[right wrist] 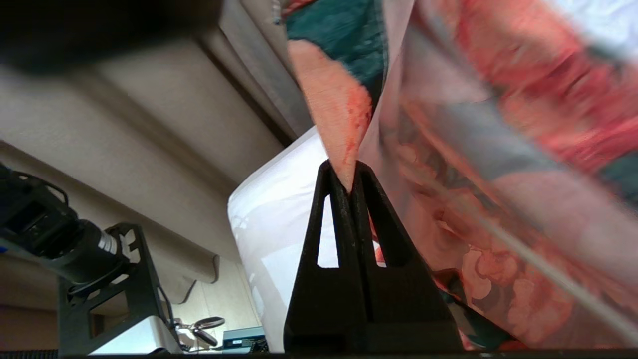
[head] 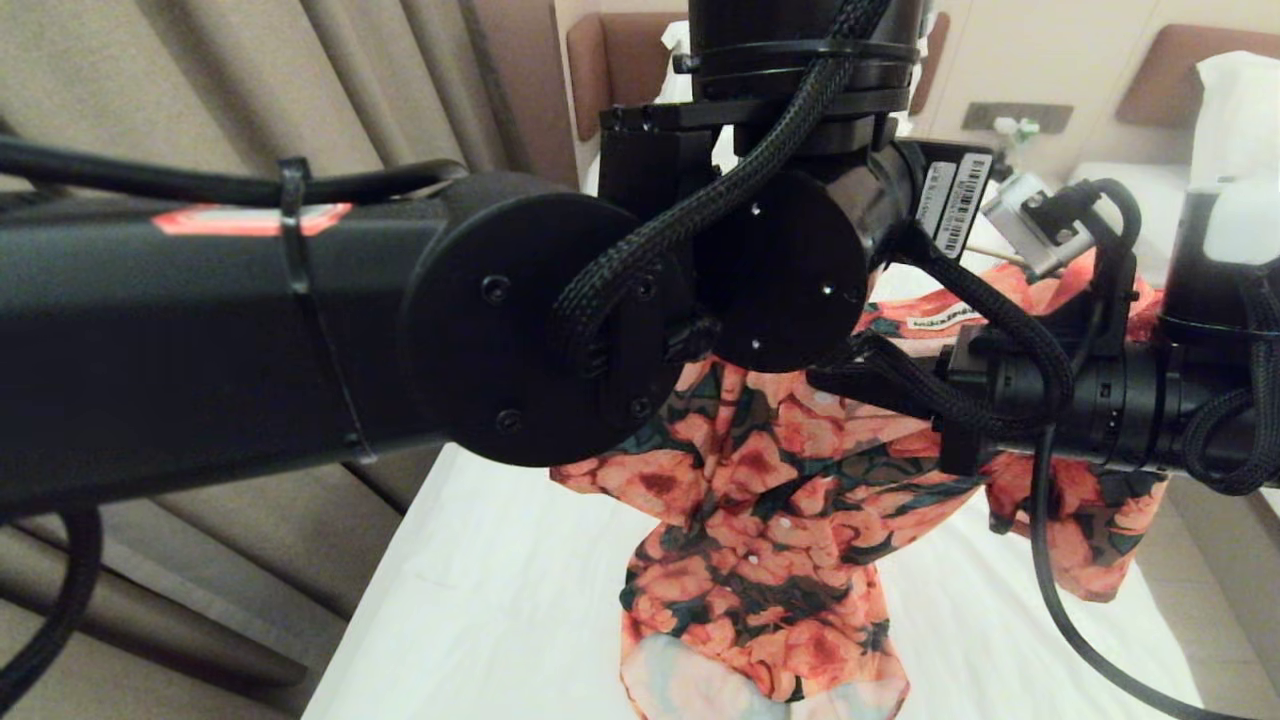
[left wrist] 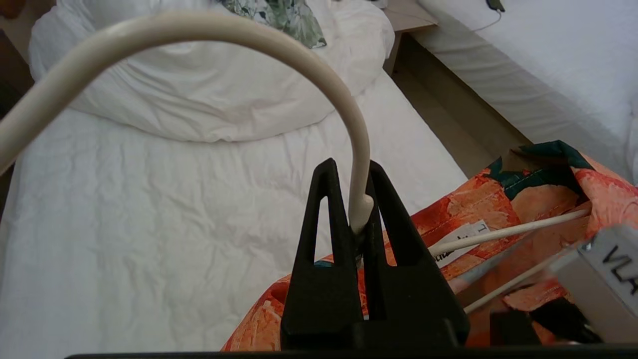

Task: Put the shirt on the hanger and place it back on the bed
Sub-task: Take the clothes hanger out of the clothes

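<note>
Our left pincer (left wrist: 356, 199) pinches the hanger (left wrist: 349, 124) at its hook; our right pincer (right wrist: 350, 182) is pressed together on a fold of the shirt (head: 770, 500), which hangs above the bed (head: 480, 600). Tugging could slide the shirt off the hanger. Beyond: white duvet (left wrist: 199, 99), beige curtains (head: 330, 90).

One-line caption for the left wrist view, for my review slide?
Left claw shut on the cream hanger at its hook's base, floral shirt draped below, over the white bed.
</note>
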Controlling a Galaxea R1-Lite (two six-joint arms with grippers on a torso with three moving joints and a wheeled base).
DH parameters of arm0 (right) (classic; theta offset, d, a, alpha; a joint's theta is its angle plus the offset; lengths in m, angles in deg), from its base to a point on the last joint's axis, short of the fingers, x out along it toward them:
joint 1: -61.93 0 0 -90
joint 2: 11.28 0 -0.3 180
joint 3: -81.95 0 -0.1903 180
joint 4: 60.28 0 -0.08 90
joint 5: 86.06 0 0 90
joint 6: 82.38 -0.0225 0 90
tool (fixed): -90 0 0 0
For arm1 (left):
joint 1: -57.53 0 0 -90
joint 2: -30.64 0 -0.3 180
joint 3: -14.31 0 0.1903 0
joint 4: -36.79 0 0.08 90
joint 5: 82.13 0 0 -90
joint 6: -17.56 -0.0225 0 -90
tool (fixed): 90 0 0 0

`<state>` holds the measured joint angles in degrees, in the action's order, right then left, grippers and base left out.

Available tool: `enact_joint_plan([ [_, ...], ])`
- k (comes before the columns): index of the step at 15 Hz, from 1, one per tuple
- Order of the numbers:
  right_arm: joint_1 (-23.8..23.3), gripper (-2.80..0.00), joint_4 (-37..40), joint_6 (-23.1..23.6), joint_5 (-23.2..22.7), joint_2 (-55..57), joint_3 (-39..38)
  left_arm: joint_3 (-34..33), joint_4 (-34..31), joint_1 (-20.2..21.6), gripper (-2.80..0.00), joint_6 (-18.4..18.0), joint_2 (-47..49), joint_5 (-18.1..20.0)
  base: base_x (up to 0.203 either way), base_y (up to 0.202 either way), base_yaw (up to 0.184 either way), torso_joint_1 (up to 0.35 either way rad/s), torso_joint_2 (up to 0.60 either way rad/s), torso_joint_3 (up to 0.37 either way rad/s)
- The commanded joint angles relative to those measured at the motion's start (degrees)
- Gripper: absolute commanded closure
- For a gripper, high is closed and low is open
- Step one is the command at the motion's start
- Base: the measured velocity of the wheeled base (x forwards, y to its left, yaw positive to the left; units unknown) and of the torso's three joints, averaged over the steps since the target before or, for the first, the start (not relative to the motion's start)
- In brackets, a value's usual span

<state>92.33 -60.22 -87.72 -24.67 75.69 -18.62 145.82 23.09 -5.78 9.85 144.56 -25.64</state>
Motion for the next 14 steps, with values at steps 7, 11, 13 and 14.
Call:
enact_joint_plan([
  [7, 3.09, 0.0, -0.07, -0.03, -0.21, 0.84, -1.22, 0.49, 0.18, -0.06, 0.0, 0.06, -0.01, -0.15, 0.0, 0.0, 0.0, 0.0, 0.0, 0.0],
  [11, 3.44, 0.0, -0.16, -0.14, -0.48, 1.01, -1.58, 0.36, 2.29, -0.02, 0.0, 0.06, -0.1, -0.15, 0.0, 0.0, 0.0, 0.0, 0.0, 0.0],
  [13, 3.35, 0.0, -0.25, -0.11, -0.22, 1.95, -1.57, 0.26, 2.37, 0.07, 0.0, 0.15, -0.45, -0.15, 0.0, 0.0, 0.0, 0.0, 0.0, 0.0],
  [14, 3.35, 0.0, -0.33, -0.11, -0.22, 1.98, -1.57, 0.26, 2.37, 0.19, 0.0, 0.15, -0.45, -0.15, 0.0, 0.0, 0.0, 0.0, 0.0, 0.0],
])
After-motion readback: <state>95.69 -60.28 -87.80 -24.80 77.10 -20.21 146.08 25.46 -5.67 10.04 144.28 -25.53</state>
